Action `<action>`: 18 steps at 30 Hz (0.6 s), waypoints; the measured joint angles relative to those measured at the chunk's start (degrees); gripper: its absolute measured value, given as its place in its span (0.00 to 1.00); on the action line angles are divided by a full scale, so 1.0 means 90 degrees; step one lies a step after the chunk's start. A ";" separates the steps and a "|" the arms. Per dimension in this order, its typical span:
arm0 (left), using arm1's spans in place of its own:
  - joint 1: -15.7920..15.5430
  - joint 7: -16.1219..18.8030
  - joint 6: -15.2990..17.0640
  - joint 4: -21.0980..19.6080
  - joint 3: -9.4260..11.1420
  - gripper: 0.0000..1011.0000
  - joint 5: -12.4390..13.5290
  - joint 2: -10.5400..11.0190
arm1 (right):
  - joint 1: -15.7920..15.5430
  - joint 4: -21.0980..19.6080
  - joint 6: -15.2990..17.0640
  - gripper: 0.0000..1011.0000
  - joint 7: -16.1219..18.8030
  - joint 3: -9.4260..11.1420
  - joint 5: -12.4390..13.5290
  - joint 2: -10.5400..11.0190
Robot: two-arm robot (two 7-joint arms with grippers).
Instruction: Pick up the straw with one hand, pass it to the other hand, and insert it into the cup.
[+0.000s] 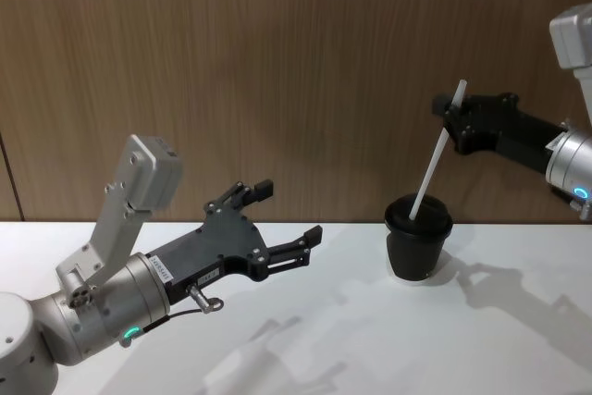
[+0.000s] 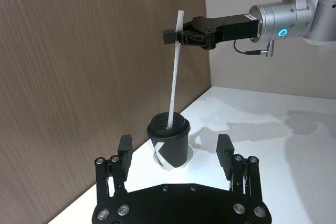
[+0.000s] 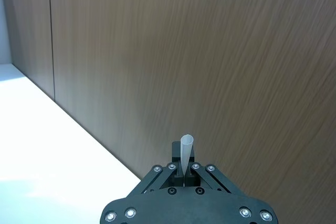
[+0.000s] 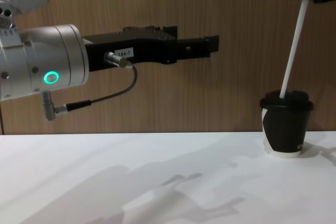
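Matt wood-grain wall (image 1: 277,62); smooth white table (image 1: 370,339); matt black paper cup (image 1: 418,240).

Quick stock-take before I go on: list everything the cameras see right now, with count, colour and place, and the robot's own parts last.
cup: one, black with a white panel and black lid, upright on the table, on the robot's right.
straw: one, white, tilted, lower end in the cup's lid, upper part pinched by the right hand.
table: one, white, in front of the robot.
wall: one, brown wood, behind the table.
left hand: one, black, open, above the table left of the cup.
right hand: one, black, shut on the straw above the cup.
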 joint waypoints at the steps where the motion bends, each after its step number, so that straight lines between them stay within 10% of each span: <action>1: 0.0000 0.0000 0.0000 0.0000 0.0000 0.99 0.0000 0.0000 | 0.0001 0.0007 0.0000 0.01 -0.0001 0.0000 -0.0003 -0.0005; 18: 0.0000 0.0000 0.0000 0.0000 0.0000 0.99 0.0000 0.0000 | 0.0015 0.0098 -0.0010 0.15 0.0018 -0.0010 -0.0046 -0.0051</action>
